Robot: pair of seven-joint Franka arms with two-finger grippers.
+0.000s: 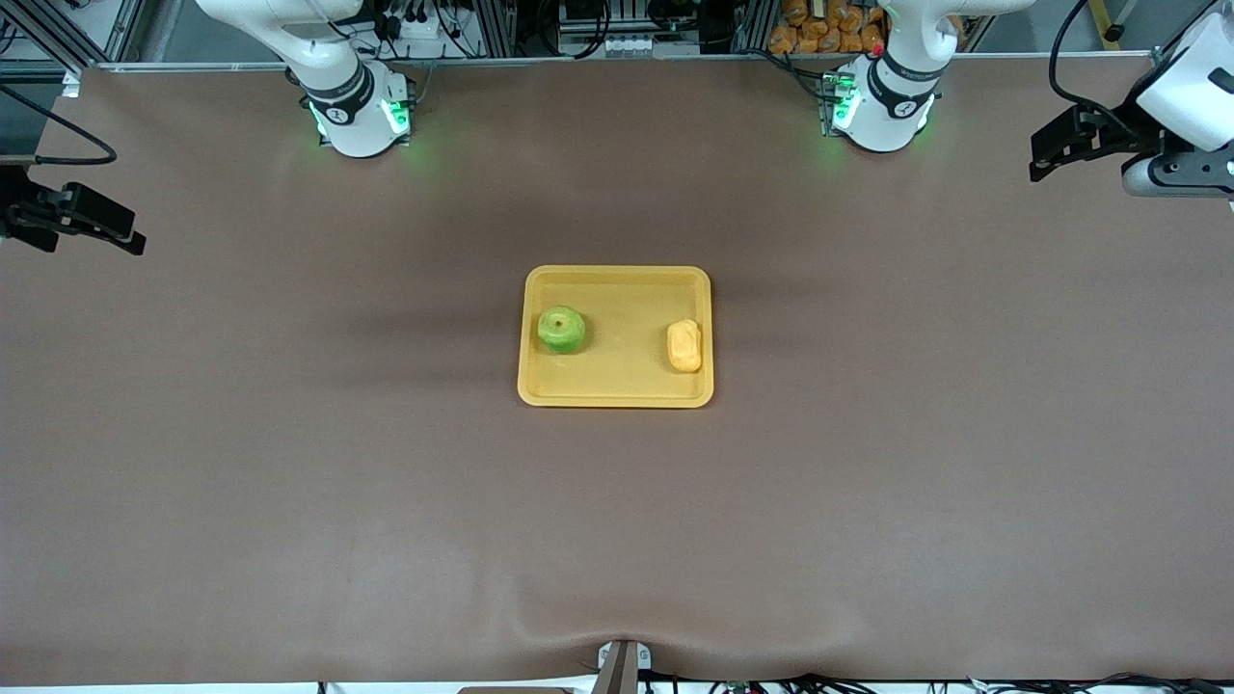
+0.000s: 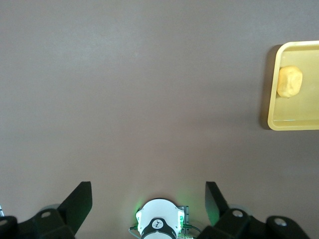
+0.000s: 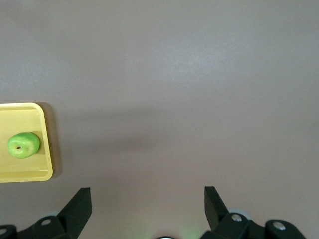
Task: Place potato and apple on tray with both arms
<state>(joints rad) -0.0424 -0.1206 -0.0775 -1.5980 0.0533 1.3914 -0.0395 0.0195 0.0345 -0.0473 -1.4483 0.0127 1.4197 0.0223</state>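
The yellow-orange tray (image 1: 617, 273) lies in the middle of the brown table. On it sit the green apple (image 1: 561, 330), toward the right arm's end, and the yellow-tan potato (image 1: 684, 346), toward the left arm's end. My left gripper (image 1: 1039, 159) hangs open and empty over bare table at the left arm's end, well away from the tray. My right gripper (image 1: 133, 231) hangs open and empty over the right arm's end. In the left wrist view the open left gripper (image 2: 148, 191) faces bare table, with the potato (image 2: 289, 81) on the tray (image 2: 304, 107). In the right wrist view the right gripper (image 3: 148, 194) stands open, with the apple (image 3: 23, 145) on the tray (image 3: 25, 174).
Both arm bases (image 1: 362, 111) (image 1: 882, 106), lit green, stand along the table's edge farthest from the front camera. Cables and orange packets (image 1: 829, 24) lie past that edge. A small camera mount (image 1: 622, 665) sits at the nearest edge. Wide bare table surrounds the tray.
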